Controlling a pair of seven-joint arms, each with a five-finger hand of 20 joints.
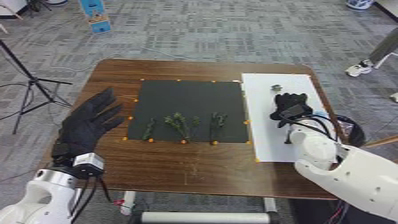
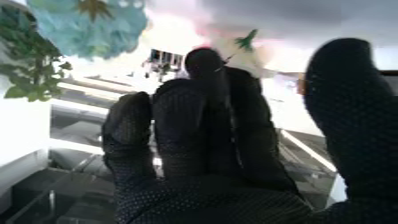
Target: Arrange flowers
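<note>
- Head view: a bushy green bunch lies on the black mat, with a thin sprig to its left and a darker sprig to its right
- The robot's left hand is spread wide, by the left edge of the brown wood counter
- The right hand is over the white sheet, with a small flower top just past it; I can't tell if they touch
- If the right hand comes down too hard, it could squash that soft top or snap its stem
- If it drags sideways, the sheet might slide and take the flower along
- Right wrist view: the fingers are partly curled, and the thumb is wide apart, with nothing pinched
- Their knitted, bumpy cloth could snag a leaf
- A big blue bloom looks round, puffy and soft, near small, flat, pointy leaves; a bump might shed petals
</note>
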